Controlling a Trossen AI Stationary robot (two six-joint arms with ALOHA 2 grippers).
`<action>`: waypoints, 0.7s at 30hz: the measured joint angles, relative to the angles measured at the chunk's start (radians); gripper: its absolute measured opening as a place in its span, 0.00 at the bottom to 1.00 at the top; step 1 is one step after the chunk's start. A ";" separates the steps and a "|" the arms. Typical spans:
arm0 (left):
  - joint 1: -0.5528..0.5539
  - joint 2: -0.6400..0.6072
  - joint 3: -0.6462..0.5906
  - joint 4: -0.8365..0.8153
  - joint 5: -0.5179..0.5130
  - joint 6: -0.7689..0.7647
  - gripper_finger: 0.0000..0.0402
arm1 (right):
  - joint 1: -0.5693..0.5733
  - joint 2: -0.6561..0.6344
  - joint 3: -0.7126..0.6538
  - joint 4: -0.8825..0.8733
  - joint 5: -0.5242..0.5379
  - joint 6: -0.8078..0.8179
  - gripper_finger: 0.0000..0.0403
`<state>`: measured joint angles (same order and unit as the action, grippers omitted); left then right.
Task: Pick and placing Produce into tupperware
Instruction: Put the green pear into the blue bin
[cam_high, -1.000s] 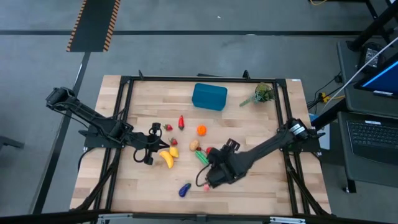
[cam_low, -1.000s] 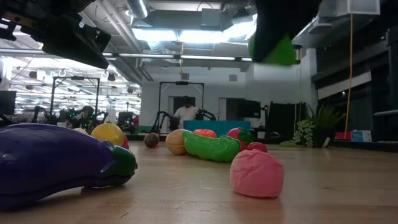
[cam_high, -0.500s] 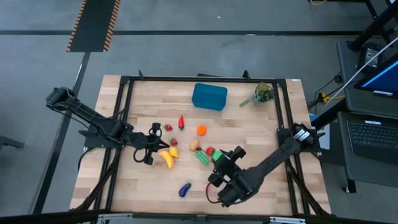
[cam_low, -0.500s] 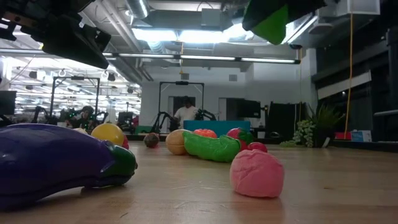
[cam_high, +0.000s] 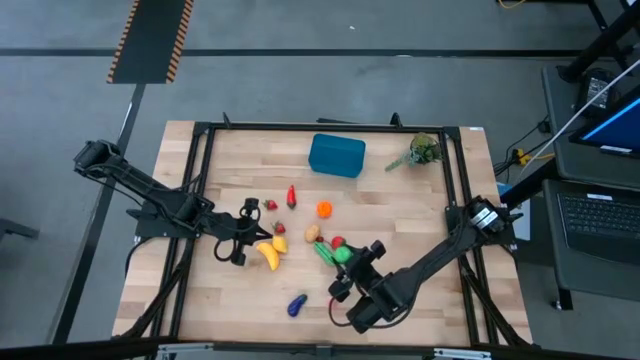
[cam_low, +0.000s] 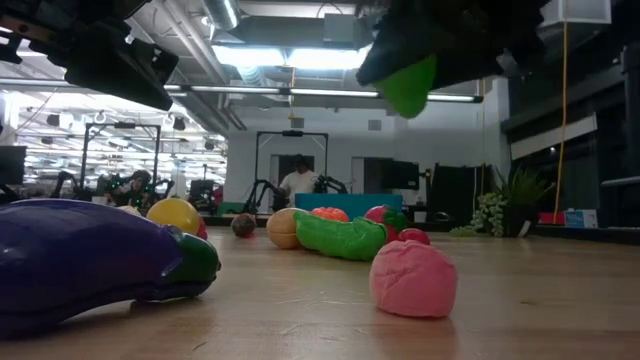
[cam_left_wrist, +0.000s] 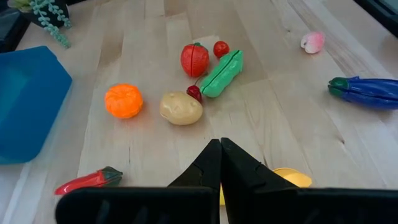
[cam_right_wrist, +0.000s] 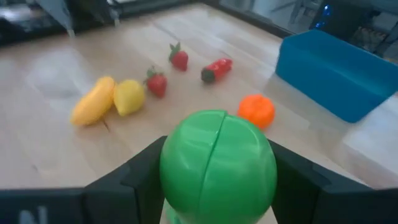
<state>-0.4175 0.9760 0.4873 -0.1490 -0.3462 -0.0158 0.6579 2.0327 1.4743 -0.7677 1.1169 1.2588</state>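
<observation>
My right gripper (cam_high: 345, 258) hangs above the table's near middle, shut on a round green toy piece (cam_right_wrist: 217, 163), which also shows high in the low view (cam_low: 405, 85). The teal tupperware (cam_high: 336, 155) stands at the far middle. Loose produce lies on the wood between them: an orange (cam_high: 324, 209), a red pepper (cam_high: 291, 195), a potato (cam_high: 312, 233), a green pod (cam_high: 324, 252), a banana (cam_high: 268, 255), an eggplant (cam_high: 297, 304) and a pink piece (cam_low: 413, 279). My left gripper (cam_left_wrist: 220, 149) waits shut above the banana at the left, holding nothing. My right gripper pinches the green piece by its two opposite sides (cam_right_wrist: 168, 171) between its two fingers (cam_right_wrist: 140, 177). The fingers come from the table's near right side, slanting a little down. The piece is lifted clear of the table, above the other produce.
A leafy plant sprig (cam_high: 420, 152) lies at the far right, beside the tupperware. Two strawberries (cam_high: 271, 205) and a lemon (cam_high: 279, 243) lie near my left gripper. Black frame rails (cam_high: 205, 160) run along the table's sides. People sit in the room behind (cam_low: 298, 180).
My right gripper has turned and rolled at the wrist, carrying the green piece toward the table's left. The piece stays between the fingers, clear of the table.
</observation>
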 joint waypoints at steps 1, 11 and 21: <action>0.000 0.000 0.000 0.000 0.000 0.001 0.00 | 0.000 0.000 -0.013 0.032 0.004 -0.016 0.55; 0.000 0.000 0.000 0.000 0.005 0.026 0.00 | -0.033 0.000 -0.045 0.466 -0.070 -0.412 0.55; 0.000 0.000 0.000 -0.001 0.053 0.045 0.00 | -0.175 0.000 -0.044 0.767 -0.357 -0.811 0.55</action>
<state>-0.4179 0.9760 0.4873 -0.1497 -0.2932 0.0294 0.4824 2.0331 1.4300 -0.0010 0.7603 0.4482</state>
